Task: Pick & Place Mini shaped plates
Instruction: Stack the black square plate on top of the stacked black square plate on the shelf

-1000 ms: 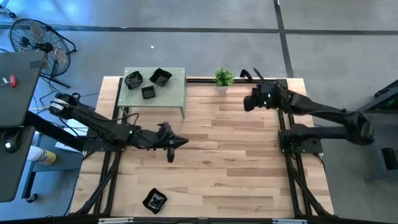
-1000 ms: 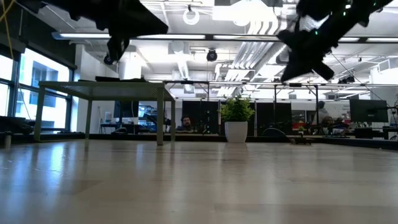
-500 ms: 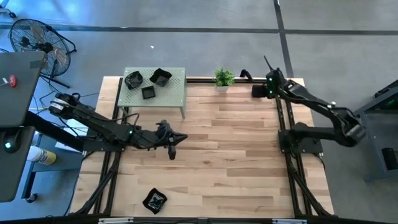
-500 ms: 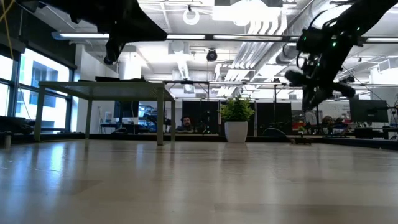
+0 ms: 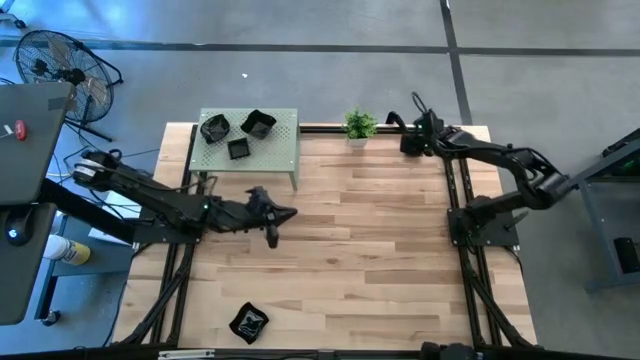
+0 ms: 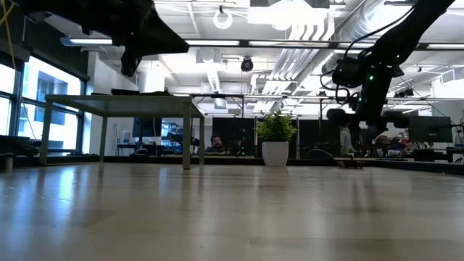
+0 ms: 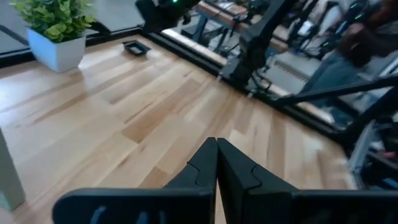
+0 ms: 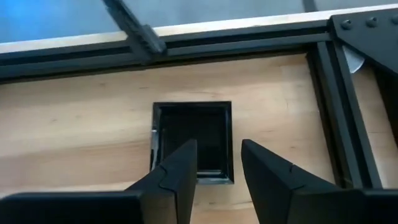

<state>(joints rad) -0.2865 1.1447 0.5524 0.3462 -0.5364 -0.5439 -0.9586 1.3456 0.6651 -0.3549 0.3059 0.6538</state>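
A square black mini plate (image 8: 193,134) lies flat on the wood table near its far right corner, right of the potted plant; the left wrist view shows this plate (image 7: 135,47) from afar. My right gripper (image 8: 217,149) hangs open above it, fingers pointing down and touching nothing. On the green side table (image 5: 285,150) at the far left rest three more black plates (image 5: 238,135). Another plate (image 5: 248,322) lies near the table's front left. My left gripper (image 5: 273,216) is shut and empty over the table's left middle.
A potted plant (image 5: 360,125) stands at the far edge, just left of my right gripper (image 5: 407,140). Black frame rails (image 8: 236,46) run along the far edge and right side, close to the square plate. Bare wood (image 5: 370,260) fills the table's middle.
My right gripper has swung toward the table's far edge and come down over the far right corner, tipping until its fingers point down. My left gripper has drifted a little toward the far edge.
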